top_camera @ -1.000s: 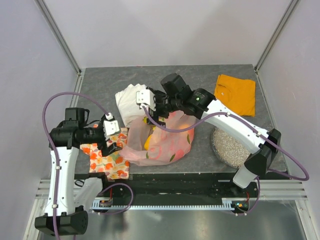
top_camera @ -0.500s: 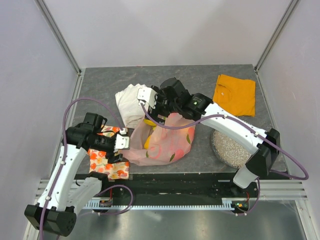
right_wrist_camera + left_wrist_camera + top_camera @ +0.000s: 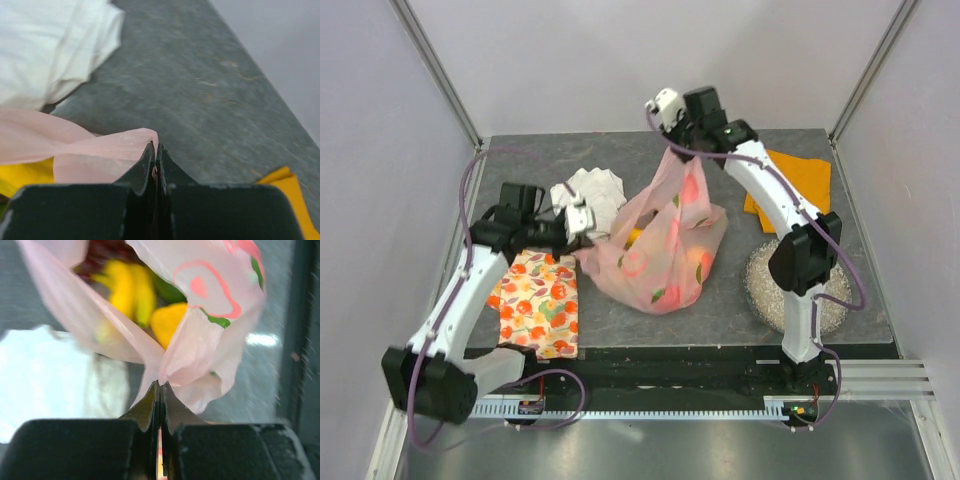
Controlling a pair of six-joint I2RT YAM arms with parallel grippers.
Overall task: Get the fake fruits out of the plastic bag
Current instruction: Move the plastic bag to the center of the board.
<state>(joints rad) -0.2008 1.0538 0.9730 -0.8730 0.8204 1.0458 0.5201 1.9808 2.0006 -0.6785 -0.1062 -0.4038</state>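
The pink translucent plastic bag (image 3: 665,245) hangs stretched between my two grippers above the grey table. My right gripper (image 3: 672,148) is shut on its top edge at the back and holds it up; in the right wrist view the right gripper (image 3: 154,146) pinches pink film (image 3: 90,150). My left gripper (image 3: 585,240) is shut on the bag's left rim. In the left wrist view the left gripper (image 3: 160,385) grips the film, and the open mouth shows the fake fruits inside: a yellow banana bunch (image 3: 125,287), an orange-yellow fruit (image 3: 167,322), a green one (image 3: 167,290).
A white cloth (image 3: 590,190) lies behind the left gripper. A fruit-patterned cloth (image 3: 535,310) lies at the front left. An orange cloth (image 3: 805,185) is at the back right, and a glittery silver dish (image 3: 765,285) sits right of the bag.
Both grippers have shut on the bag. The right arm has pulled its top toward the back; the left gripper has moved up to the bag's left rim.
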